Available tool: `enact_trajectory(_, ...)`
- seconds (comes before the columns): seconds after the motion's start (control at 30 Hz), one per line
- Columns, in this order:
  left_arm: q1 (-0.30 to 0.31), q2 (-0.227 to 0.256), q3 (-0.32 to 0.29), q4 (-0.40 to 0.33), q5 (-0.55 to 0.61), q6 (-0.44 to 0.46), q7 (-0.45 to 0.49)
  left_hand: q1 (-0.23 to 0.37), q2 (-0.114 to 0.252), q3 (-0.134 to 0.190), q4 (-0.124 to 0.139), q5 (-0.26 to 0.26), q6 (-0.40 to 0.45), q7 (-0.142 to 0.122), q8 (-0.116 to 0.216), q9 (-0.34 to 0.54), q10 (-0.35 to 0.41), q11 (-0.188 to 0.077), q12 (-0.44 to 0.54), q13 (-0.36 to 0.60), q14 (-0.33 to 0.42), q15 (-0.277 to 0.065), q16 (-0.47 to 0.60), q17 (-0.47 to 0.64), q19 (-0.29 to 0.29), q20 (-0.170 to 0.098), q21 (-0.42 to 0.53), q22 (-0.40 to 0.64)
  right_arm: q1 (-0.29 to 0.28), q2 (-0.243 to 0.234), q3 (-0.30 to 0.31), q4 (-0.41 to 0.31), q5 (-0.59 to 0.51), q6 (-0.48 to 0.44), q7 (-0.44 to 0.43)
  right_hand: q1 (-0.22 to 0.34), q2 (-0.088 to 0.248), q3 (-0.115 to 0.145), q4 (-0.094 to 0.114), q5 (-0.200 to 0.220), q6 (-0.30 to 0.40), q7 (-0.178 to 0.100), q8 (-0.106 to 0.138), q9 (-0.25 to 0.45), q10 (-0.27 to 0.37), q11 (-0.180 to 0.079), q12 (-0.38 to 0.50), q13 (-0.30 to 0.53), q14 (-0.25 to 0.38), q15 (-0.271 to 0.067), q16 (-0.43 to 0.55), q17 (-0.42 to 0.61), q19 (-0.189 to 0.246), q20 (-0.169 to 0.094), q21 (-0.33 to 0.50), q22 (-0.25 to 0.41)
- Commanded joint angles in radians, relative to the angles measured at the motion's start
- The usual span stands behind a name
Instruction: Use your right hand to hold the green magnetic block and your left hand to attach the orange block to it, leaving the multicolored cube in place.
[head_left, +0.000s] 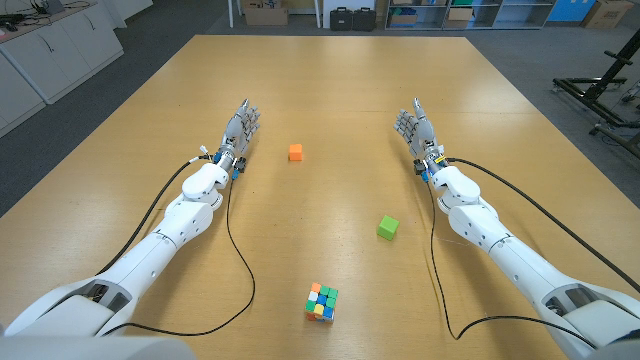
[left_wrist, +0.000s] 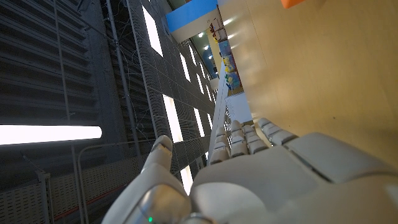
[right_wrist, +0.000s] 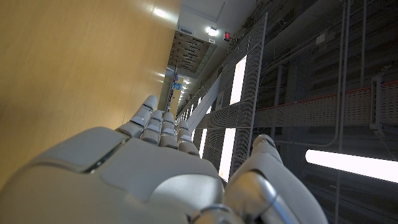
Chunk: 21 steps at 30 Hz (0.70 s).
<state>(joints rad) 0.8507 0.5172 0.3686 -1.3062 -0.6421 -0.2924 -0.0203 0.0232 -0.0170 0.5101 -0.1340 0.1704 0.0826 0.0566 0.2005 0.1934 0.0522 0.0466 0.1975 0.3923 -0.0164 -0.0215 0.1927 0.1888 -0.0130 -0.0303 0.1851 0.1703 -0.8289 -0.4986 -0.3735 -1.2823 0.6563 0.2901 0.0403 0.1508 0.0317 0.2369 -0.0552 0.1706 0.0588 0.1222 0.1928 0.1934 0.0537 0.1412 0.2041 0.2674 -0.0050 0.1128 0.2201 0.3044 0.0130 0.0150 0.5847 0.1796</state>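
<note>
Green block (head_left: 388, 227) lies on counter (head_left: 330, 90) nearer the robot than right robot hand (head_left: 414, 128), a bit inward of it, well apart. Orange block (head_left: 295, 152) sits just right of left robot hand (head_left: 240, 130), not touching. Multicolored cube (head_left: 321, 301) near front edge. Both robot hands empty, fingers straight, stretched out.

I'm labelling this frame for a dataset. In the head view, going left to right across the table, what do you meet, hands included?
Left hand → orange block → multicolored cube → green block → right hand.
</note>
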Motion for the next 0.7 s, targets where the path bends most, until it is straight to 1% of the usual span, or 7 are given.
enact_trajectory(0.03,0.037,0.014,-0.011,-0.036,0.006,-0.006,0.03,0.009,0.001,0.008,-0.001,0.006,0.017,-0.003,0.012,0.005,0.012,-0.003,0.007,0.001,0.001,-0.007,0.006,0.0,0.004,-0.051,0.008,0.005,0.003,0.007,-0.006,0.0,0.0,0.004,0.009,0.009,0.003,0.008,0.0,0.008,0.005,0.064,0.007,0.003,0.005,0.007,0.006,0.004,0.006,0.008,0.005,0.003,0.008,0.007,0.005,0.003)
enact_trajectory(0.2,0.063,0.025,-0.018,-0.065,0.006,-0.007,0.043,0.012,0.004,0.01,-0.003,0.007,0.025,-0.003,0.014,0.004,0.021,-0.006,0.009,-0.004,0.01,-0.01,0.009,0.0,0.01,-0.05,0.01,0.005,-0.008,0.003,-0.009,-0.019,-0.005,0.007,0.005,0.01,0.007,0.009,0.0,0.008,0.009,0.061,0.008,0.003,0.01,0.002,0.008,0.001,0.011,0.005,0.007,0.003,0.011,0.006,0.004,0.003)
enact_trajectory(0.3,0.08,0.033,-0.022,-0.086,0.007,-0.004,0.054,0.014,0.006,0.011,-0.004,0.008,0.031,-0.002,0.015,0.004,0.028,-0.006,0.011,-0.007,0.014,-0.01,0.009,-0.001,0.013,-0.05,0.011,0.005,-0.013,0.009,-0.008,-0.02,-0.003,0.024,0.01,0.013,0.013,0.01,-0.002,0.008,0.014,0.056,0.01,0.002,0.021,-0.009,0.013,-0.005,0.025,-0.006,0.012,0.001,0.036,-0.003,0.009,0.004)
enact_trajectory(0.37,0.091,0.037,-0.023,-0.097,0.008,-0.006,0.056,0.014,0.007,0.012,-0.005,0.008,0.033,-0.004,0.016,0.003,0.03,-0.007,0.011,-0.009,0.018,-0.012,0.011,-0.001,0.015,-0.05,0.011,0.005,-0.019,0.003,-0.012,-0.033,-0.014,0.022,0.002,0.015,0.015,0.01,-0.004,0.008,0.017,0.054,0.011,0.002,0.029,-0.014,0.016,-0.009,0.039,-0.012,0.017,0.0,0.053,-0.01,0.013,0.003)
enact_trajectory(0.47,0.105,0.039,-0.024,-0.11,0.009,-0.009,0.064,0.016,0.009,0.013,-0.006,0.008,0.039,-0.006,0.017,0.003,0.037,-0.006,0.014,-0.012,0.024,-0.013,0.012,-0.001,0.017,-0.049,0.012,0.005,-0.034,-0.007,-0.011,-0.06,-0.02,0.02,-0.007,0.017,0.017,0.01,-0.005,0.008,0.022,0.049,0.013,0.002,0.037,-0.018,0.018,-0.011,0.045,-0.015,0.019,-0.001,0.06,-0.012,0.013,0.003)
enact_trajectory(0.57,0.114,0.042,-0.026,-0.12,0.008,-0.005,0.068,0.017,0.01,0.014,-0.007,0.008,0.045,-0.007,0.019,0.003,0.046,-0.008,0.016,-0.015,0.028,-0.011,0.013,-0.002,0.02,-0.048,0.012,0.005,-0.05,-0.015,-0.007,-0.085,-0.021,0.021,-0.016,0.019,0.019,0.011,-0.007,0.008,0.025,0.05,0.014,0.002,0.044,-0.014,0.021,-0.014,0.05,-0.014,0.02,-0.002,0.067,-0.012,0.014,0.003)
enact_trajectory(0.7,0.122,0.044,-0.028,-0.133,0.004,0.003,0.075,0.019,0.012,0.015,-0.008,0.008,0.054,-0.008,0.021,0.003,0.053,-0.007,0.018,-0.02,0.035,-0.013,0.014,-0.002,0.022,-0.047,0.013,0.005,-0.066,-0.023,-0.003,-0.103,-0.019,0.026,-0.014,0.022,0.02,0.012,-0.009,0.008,0.033,0.048,0.017,0.003,0.049,-0.017,0.022,-0.016,0.057,-0.014,0.023,-0.003,0.071,-0.011,0.013,0.003)
